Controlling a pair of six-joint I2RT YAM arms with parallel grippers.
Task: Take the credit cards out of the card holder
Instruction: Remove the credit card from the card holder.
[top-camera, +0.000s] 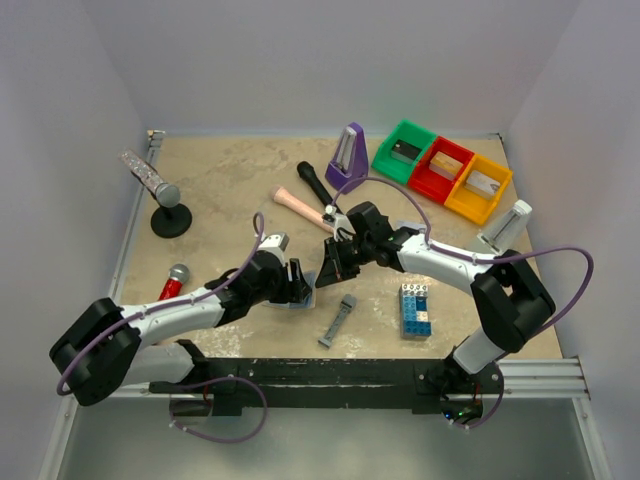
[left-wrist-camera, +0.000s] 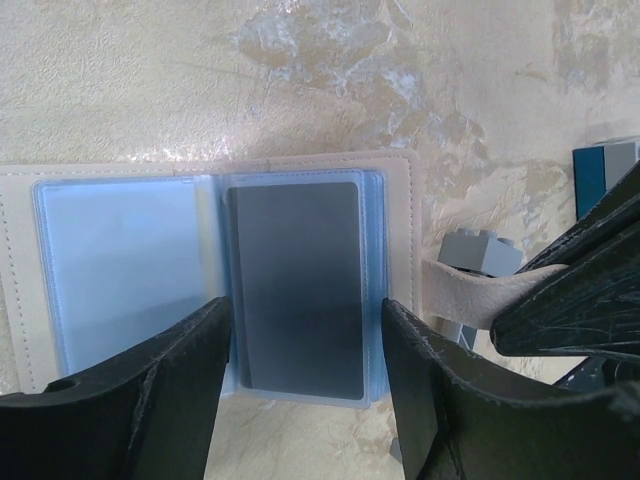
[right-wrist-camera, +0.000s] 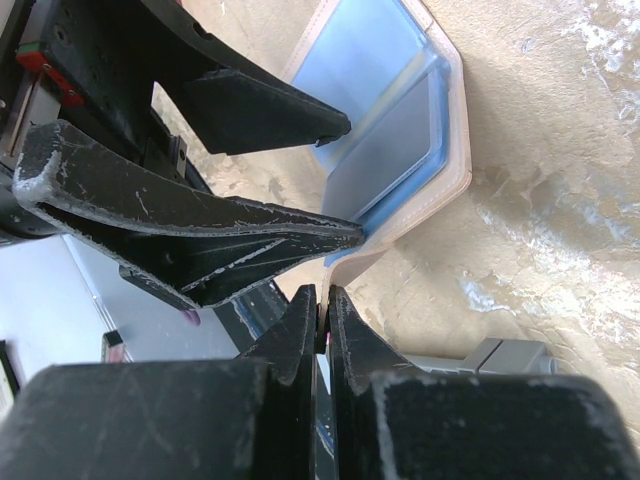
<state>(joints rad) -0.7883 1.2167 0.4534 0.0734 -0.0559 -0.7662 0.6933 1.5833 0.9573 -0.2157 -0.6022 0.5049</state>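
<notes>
The card holder (left-wrist-camera: 398, 230) lies open on the table, pale-edged, with light-blue sleeves. Its left panel looks empty. The right panel holds a dark grey credit card (left-wrist-camera: 298, 285) inside the sleeve. My left gripper (left-wrist-camera: 305, 308) is open, with one finger on each side of that card's near edge and not touching it. My right gripper (right-wrist-camera: 322, 295) is shut on the holder's beige tab (left-wrist-camera: 470, 290), which lifts off the right edge. In the top view both grippers (top-camera: 297, 283) (top-camera: 328, 262) meet over the holder (top-camera: 303, 299), hiding most of it. No other cards show.
A grey bar piece (top-camera: 338, 320) and a blue-and-white brick stack (top-camera: 416, 308) lie near the front. A black microphone, a purple object (top-camera: 347, 157) and green, red and yellow bins (top-camera: 440, 168) stand behind. Two microphones (top-camera: 170, 215) (top-camera: 173, 282) are at the left.
</notes>
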